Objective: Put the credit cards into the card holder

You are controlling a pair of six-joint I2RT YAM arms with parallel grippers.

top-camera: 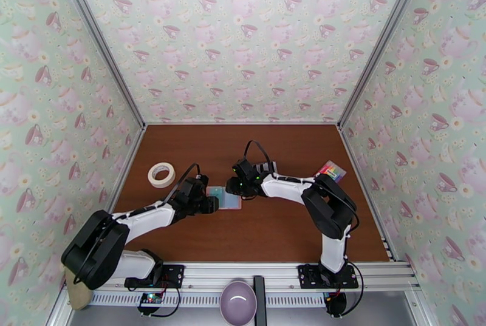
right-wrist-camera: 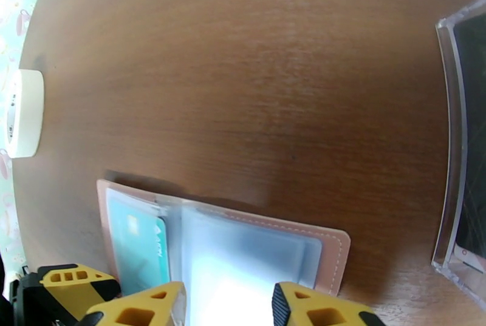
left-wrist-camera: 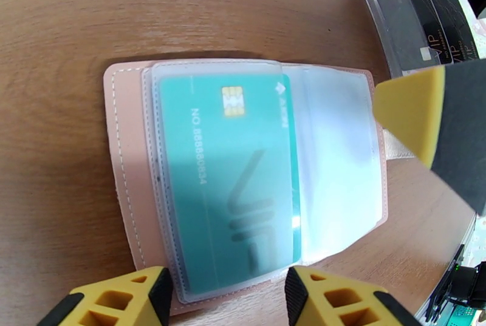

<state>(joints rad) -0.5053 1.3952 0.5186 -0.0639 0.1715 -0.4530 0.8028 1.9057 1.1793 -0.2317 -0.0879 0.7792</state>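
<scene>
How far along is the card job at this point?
Done: one teal card sits sleeved in the open card holder. In hand: nothing; left gripper and right gripper hover open over it. Left: black cards stand in the clear stand; the neighbouring sleeve looks empty.

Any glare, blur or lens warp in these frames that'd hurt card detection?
Left wrist: teal card reads soft inside the card holder; right wrist: bright glare washes out the empty sleeve, table grain bows; top external: evenly lit, no glare.
</scene>
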